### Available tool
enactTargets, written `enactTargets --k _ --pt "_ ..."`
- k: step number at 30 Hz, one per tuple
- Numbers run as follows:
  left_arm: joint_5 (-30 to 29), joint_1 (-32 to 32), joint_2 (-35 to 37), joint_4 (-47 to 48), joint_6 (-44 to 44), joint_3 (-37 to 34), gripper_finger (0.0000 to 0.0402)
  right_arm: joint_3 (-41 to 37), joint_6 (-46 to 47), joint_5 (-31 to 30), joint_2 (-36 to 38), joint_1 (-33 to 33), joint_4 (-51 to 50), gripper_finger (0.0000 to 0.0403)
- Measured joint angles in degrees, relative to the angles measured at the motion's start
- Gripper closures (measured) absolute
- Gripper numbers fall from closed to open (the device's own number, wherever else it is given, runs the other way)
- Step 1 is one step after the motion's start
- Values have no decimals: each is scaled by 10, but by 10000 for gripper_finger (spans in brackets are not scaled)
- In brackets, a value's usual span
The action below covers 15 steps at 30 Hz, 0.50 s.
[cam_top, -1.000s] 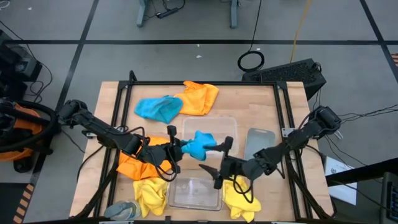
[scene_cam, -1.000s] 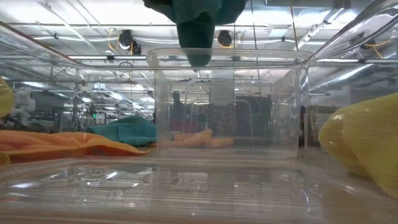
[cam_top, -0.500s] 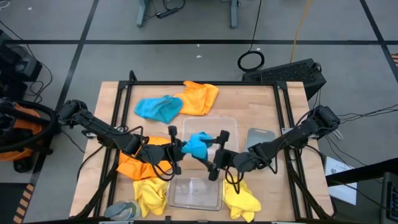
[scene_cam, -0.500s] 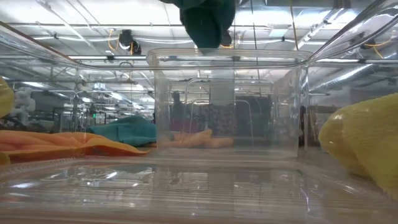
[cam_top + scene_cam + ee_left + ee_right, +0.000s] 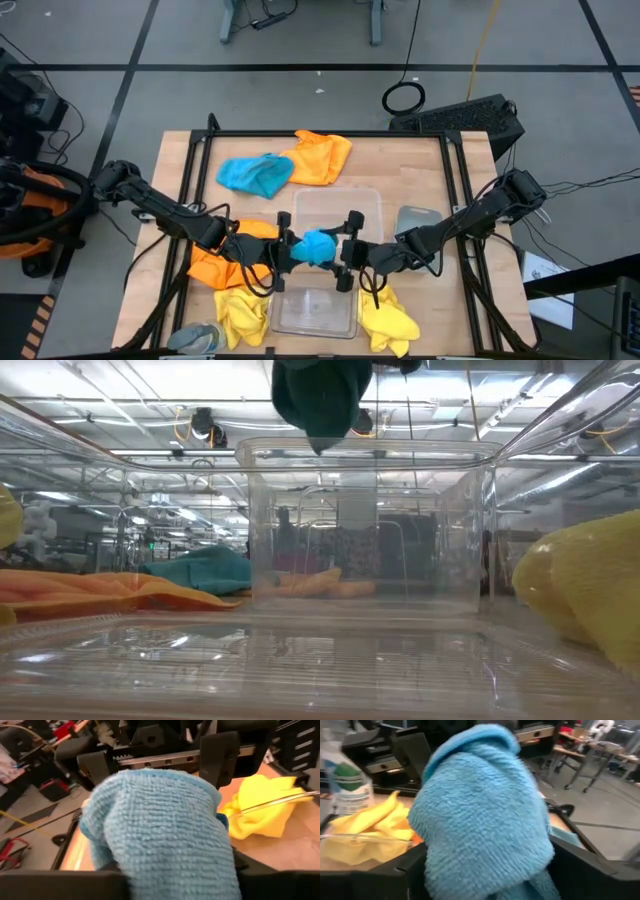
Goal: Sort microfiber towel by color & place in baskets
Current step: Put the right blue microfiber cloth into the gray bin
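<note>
Grippers meet at frame centre of the high view: left gripper (image 5: 287, 249) and right gripper (image 5: 346, 252) flank a bunched blue towel (image 5: 318, 246) (above the gap between two clear baskets (image 5: 365, 200)). Right fingers stand wide around it; whether the left fingers clamp it cannot be told.
</note>
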<state>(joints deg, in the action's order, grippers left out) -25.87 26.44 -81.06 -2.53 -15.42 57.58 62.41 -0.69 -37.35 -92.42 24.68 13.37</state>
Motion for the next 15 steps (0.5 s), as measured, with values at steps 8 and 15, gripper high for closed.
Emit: enactTargets --k 8,15 --pt "4 10 0 -1 0 0 124 0 0 24 0 -5 1 199" --pt "3 12 0 8 0 0 87 0 -23 28 0 -8 1 325"
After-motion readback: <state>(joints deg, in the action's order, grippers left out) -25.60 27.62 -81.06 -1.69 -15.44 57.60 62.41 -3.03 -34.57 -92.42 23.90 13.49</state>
